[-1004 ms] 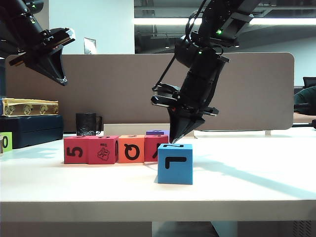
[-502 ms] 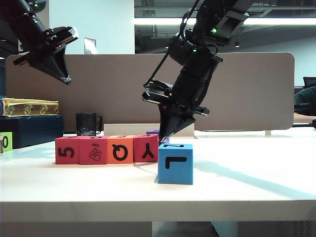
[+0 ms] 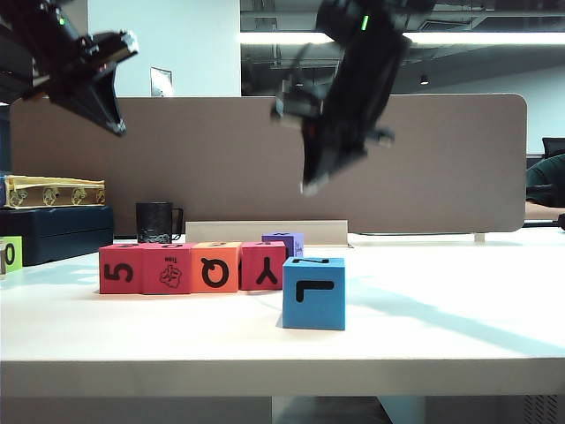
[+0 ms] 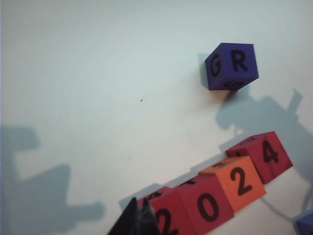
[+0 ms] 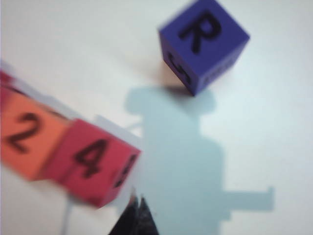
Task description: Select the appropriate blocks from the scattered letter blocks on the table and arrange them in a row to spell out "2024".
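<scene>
Row: 3 red blocks (image 3: 121,268) & 1 orange (image 3: 217,267), black chars; blue block (image 3: 313,293); purple block (image 4: 231,66); white table (image 3: 265,353).

Four blocks (image 3: 192,267) stood touching in one row on the table (image 3: 441,344), leaving no gap between them. The blue cube (image 3: 313,293) blocked the row's end at 4 o'clock, the purple cube (image 3: 283,241) at 1 o'clock. Both closed grippers, left (image 3: 113,124) and right (image 3: 309,187), hung well above. From 3 o'clock of the blue cube the tabletop lay open.
</scene>
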### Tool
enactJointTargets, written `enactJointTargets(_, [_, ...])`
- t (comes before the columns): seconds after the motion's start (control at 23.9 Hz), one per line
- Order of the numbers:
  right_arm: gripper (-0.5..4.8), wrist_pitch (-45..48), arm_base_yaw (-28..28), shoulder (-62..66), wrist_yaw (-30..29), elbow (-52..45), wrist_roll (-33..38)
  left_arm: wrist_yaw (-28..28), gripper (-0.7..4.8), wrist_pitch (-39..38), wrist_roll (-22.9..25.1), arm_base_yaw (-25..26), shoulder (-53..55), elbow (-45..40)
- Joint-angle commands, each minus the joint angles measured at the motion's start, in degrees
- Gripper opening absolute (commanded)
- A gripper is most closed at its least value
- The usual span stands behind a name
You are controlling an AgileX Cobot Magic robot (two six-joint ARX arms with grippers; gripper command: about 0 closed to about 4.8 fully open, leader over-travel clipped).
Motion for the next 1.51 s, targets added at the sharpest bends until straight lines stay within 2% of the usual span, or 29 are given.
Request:
enactJointTargets(0.04, [-0.03,-4.0,1.1,-6.1,-2.0,1.0,-0.1,-5.5,-0.06,-3.4,-1.3,-2.3,-4.2,0.2])
enactJointTargets(0.13, [-0.03,-7.7,2.5,-8.2,-1.9,3.0,-0.2,-7.2,-0.06,-5.4,-1.9,-4.2,-5.7,0.2])
enactJointTargets(0.25, [-0.03,-17.9,5.9,-9.4,-2.0,10.3,-0.8,-10.8,-0.06,-10.3,-1.3,-9.6,-8.0,0.2])
enactJointTargets(0.42, [-0.03,-27.1,9.3,-9.8,-1.8,16.4,-1.5,-11.6,-0.06,-11.3,-0.7,-13.7,-11.1,0.2])
enactJointTargets(0.59, [-0.03,-30.3,9.4,-12.7,-1.1,16.6,-1.5,-11.7,-0.06,-12.4,-0.7,-13.9,-16.9,0.2])
enactJointTargets(0.67, [-0.04,-31.0,9.4,-15.3,2.9,16.6,-1.5,-12.1,-0.06,-13.5,0.0,-13.9,-20.2,0.2])
enactJointTargets(0.88, [-0.03,-34.7,9.2,-23.4,6.4,16.6,-1.6,-12.7,-0.06,-12.6,0.1,-13.8,-29.0,-2.0])
enactJointTargets(0.96, [-0.03,-37.1,9.2,-27.3,9.1,16.6,-1.6,-15.8,-0.06,-8.9,0.1,-13.9,-35.5,-9.3])
enactJointTargets(1.13, [-0.04,-38.9,9.2,-35.3,13.3,13.1,-1.6,-17.5,-0.06,6.4,-4.5,-13.8,-53.4,-34.1])
enactJointTargets(1.26, [-0.03,-38.1,8.9,-41.3,16.2,5.7,-1.6,-20.2,-0.06,9.0,-6.0,-13.8,-65.4,-49.0])
enactJointTargets(1.34, [-0.03,-35.4,6.8,-45.2,16.0,-1.9,-1.3,-20.7,-0.06,9.1,-8.4,-13.8,-70.3,-53.7])
enactJointTargets(1.51, [-0.03,-27.1,4.2,-52.7,13.8,-19.6,0.7,-22.6,-0.06,9.3,-9.1,-13.8,-78.6,-57.9])
